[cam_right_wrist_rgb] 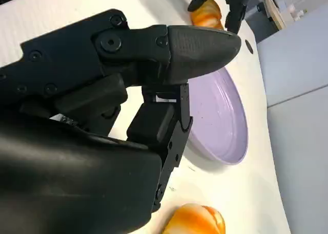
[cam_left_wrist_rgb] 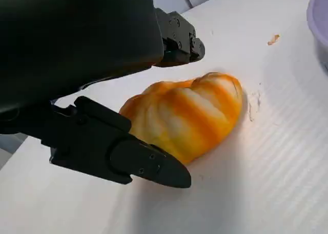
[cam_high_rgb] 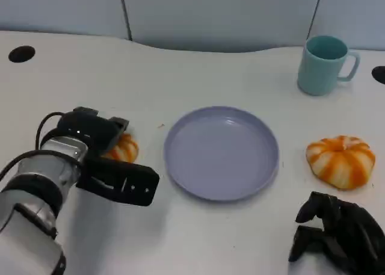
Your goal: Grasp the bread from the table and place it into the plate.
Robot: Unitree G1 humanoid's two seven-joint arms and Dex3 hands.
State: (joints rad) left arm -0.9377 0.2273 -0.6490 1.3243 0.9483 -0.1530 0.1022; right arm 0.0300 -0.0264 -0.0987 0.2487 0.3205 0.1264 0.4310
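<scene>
A robot's left hand [cam_high_rgb: 107, 157] closes in on a striped orange bread roll [cam_left_wrist_rgb: 187, 113] on the white tabletop [cam_high_rgb: 180, 239], its fingers spread wide to either side of the loaf and not yet gripping it. The roll lies between those fingers, on the side of the hand facing the lavender plate [cam_high_rgb: 221, 151], which sits near and holds nothing. The right hand [cam_high_rgb: 337, 233] rests on the tabletop with fingers curled in on nothing; a second striped bread roll [cam_high_rgb: 341, 159] sits just beyond it, and a teal mug [cam_high_rgb: 325, 64] stands farther off; its inside looks empty. The likely risks: the soft, rounded loaf could squirt out sideways if the fingers meet it off-centre, or be nudged along the smooth surface instead of lifted. A shallow hold might let it drop short of the plate's rim. A small crumb [cam_left_wrist_rgb: 273, 39] lies on the tabletop past the roll.
</scene>
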